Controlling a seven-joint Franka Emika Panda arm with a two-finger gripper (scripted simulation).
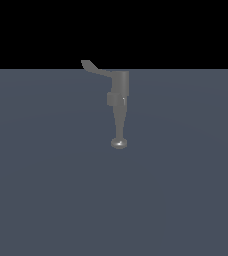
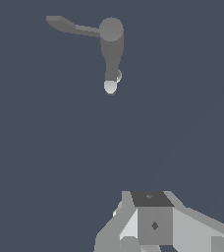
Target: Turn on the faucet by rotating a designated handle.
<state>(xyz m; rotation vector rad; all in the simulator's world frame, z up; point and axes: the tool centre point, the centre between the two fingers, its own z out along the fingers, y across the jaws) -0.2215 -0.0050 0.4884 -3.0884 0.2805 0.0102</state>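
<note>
A dull-grey metal faucet (image 1: 118,100) stands alone on a flat slate-blue surface (image 1: 46,190), well apart from the robot's white and grey gripper (image 2: 153,224).

Seen from the wrist camera, the faucet (image 2: 111,47) lies far ahead of the gripper, with bare surface (image 2: 45,147) between them and no contact. Its thin flat grey handle (image 2: 67,25) sticks sideways from the cylindrical body. In the exterior view the handle (image 1: 93,67) points toward that view's left, and the stem tapers down to a round knob. Only part of the gripper shows at the frame edge; I cannot tell whether its jaws are parted or closed.
</note>
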